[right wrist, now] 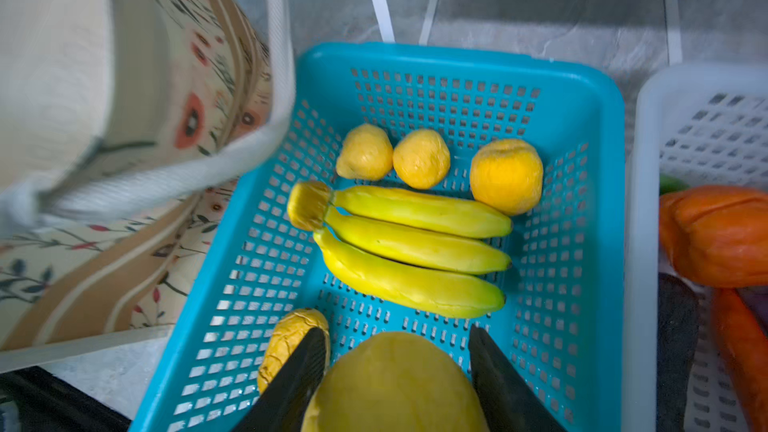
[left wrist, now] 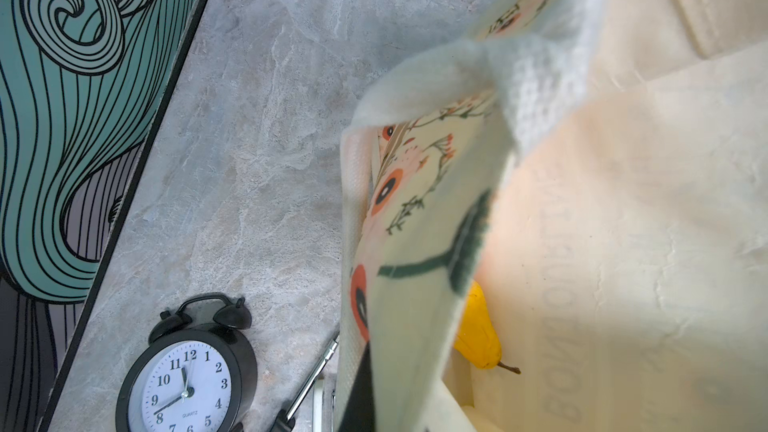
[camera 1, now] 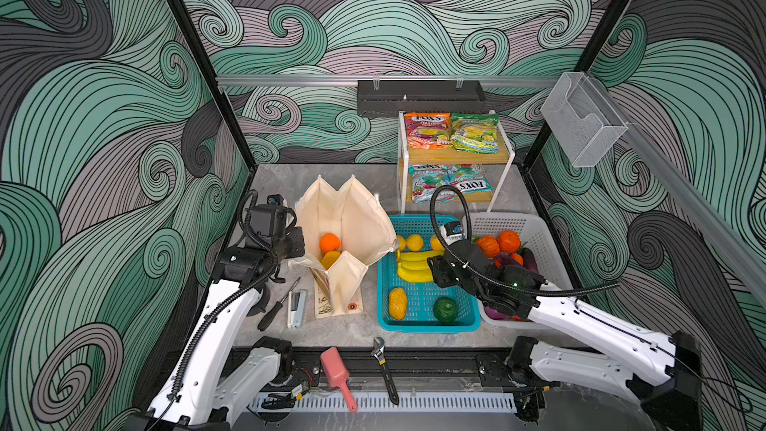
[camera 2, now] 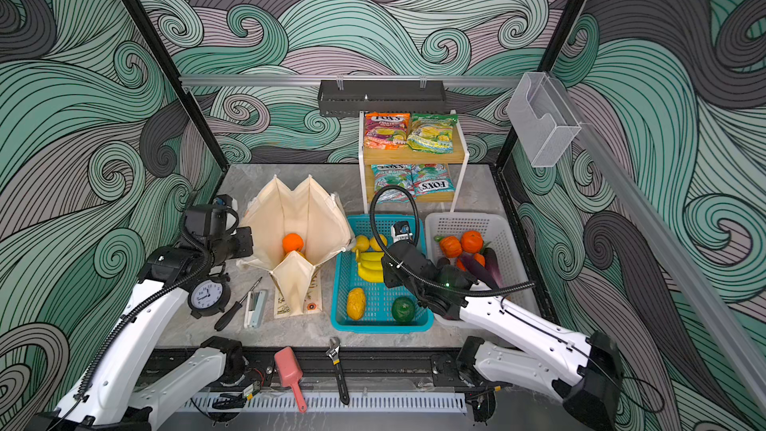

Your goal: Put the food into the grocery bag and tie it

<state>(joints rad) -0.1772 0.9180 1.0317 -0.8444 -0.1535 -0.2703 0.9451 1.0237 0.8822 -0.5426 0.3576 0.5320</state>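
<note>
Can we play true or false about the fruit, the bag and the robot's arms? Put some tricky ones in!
1. An orange is inside the bag. True.
2. The bananas lie inside the bag. False: they lie in the blue basket.
3. The right end effector has a yellow fruit between its fingers. True.
4. The candy packets are already in the bag. False: they are on the shelf.
5. The clock sits in the blue basket. False: it stands on the table, near the left arm.
</note>
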